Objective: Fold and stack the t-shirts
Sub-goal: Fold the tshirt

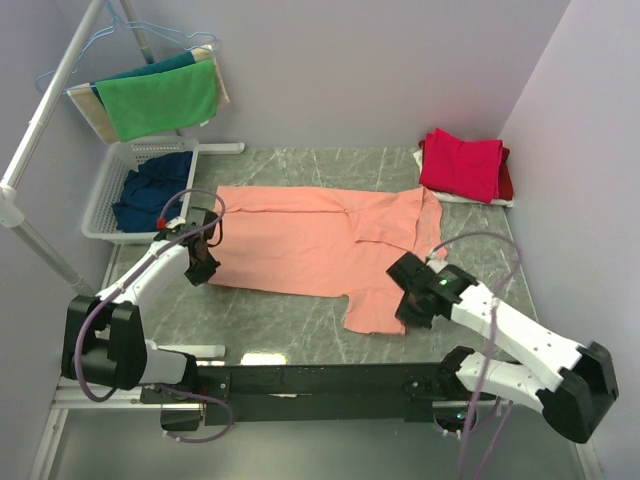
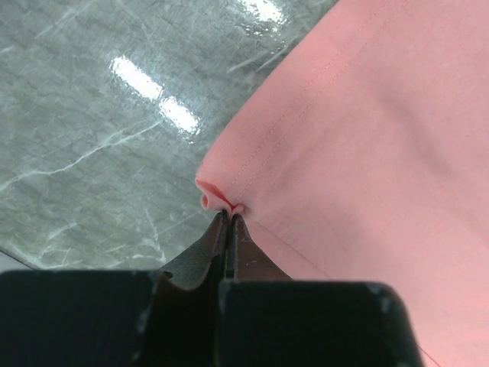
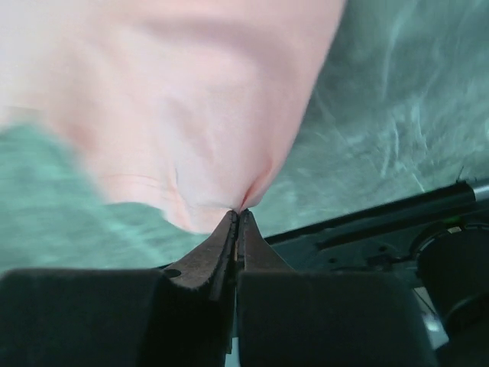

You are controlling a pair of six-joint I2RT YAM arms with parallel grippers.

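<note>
Salmon t-shirt (image 1: pixel 300 245) laid flat on desk (image 1: pixel 280 320); folded red stack (image 1: pixel 462 165) at far right corner. Left jaws shut on hem corner, right jaws on near-right edge. Pinches thin: cloth could be lost if lifted unevenly.

Top view: bright, even overhead light; shadows soft, faint. Glare patch on table (image 1: pixel 262 357) nr front edge; glare streaks also in L wrist view. R wrist view: salmon shirt (image 3: pixel 191 115) blurred, bkgd soft.
</note>
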